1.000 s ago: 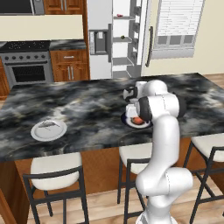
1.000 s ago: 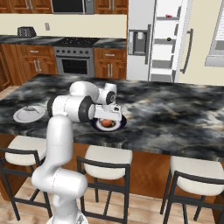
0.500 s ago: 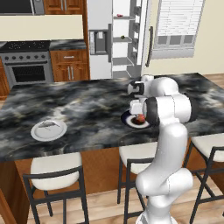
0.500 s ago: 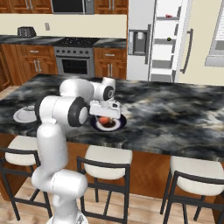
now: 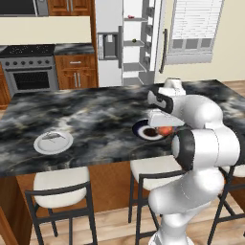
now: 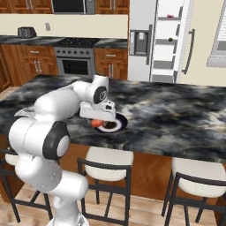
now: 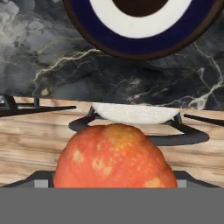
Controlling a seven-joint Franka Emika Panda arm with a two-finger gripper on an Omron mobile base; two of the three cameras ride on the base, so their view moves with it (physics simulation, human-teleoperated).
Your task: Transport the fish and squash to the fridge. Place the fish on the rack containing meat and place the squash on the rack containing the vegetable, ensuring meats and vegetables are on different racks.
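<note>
My jaws, on the gripper, stand wide and are clamped on the squash, as far as I can judge: it fills the space between them and hangs over the near edge of the island counter, just beside the dark-blue plate, with a stool seat below it. So the step in hand is carrying the squash. The fish lies on the pale plate near the counter's near left corner, well apart from me. The fridge stands open beyond the far edge. Next I need to keep my grip, clear the counter and get the base round to the fridge, then find the rack holding the vegetable.
</note>
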